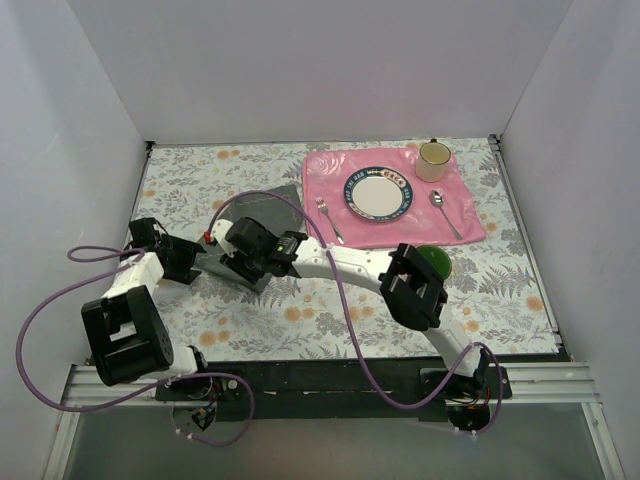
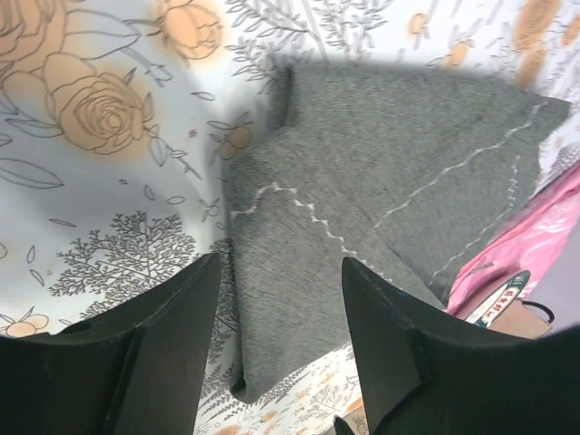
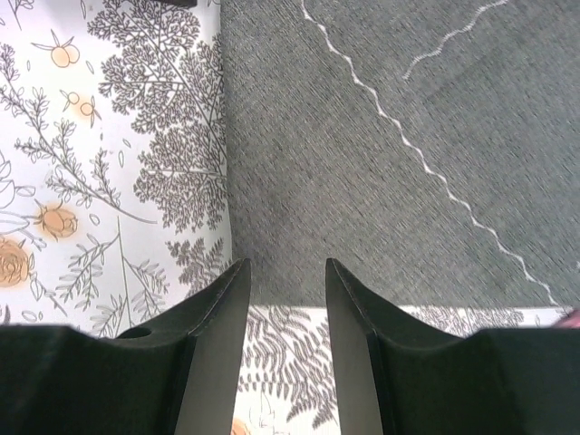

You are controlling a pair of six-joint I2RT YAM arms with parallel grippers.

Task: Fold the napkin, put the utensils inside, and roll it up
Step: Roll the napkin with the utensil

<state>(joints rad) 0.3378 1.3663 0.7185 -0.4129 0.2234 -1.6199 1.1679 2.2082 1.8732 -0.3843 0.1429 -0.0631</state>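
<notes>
clearly the napkin (image 1: 280, 212) lies partly folded on the desk (image 1: 190, 170) at 9 o'clock of the pink mat (image 1: 330, 175), with the left fingers (image 2: 172, 344) and right fingers (image 3: 208, 335) both spread and empty just above its edge. to fold it cleanly, i judge each pair should pinch one corner and carry it across evenly. from above, the arms hide much of the cloth, so its outline and layers are hard to tell.

place: lab test cell | evidence: white enclosure walls (image 1: 300, 70), floral tablecloth (image 1: 300, 320)
</notes>
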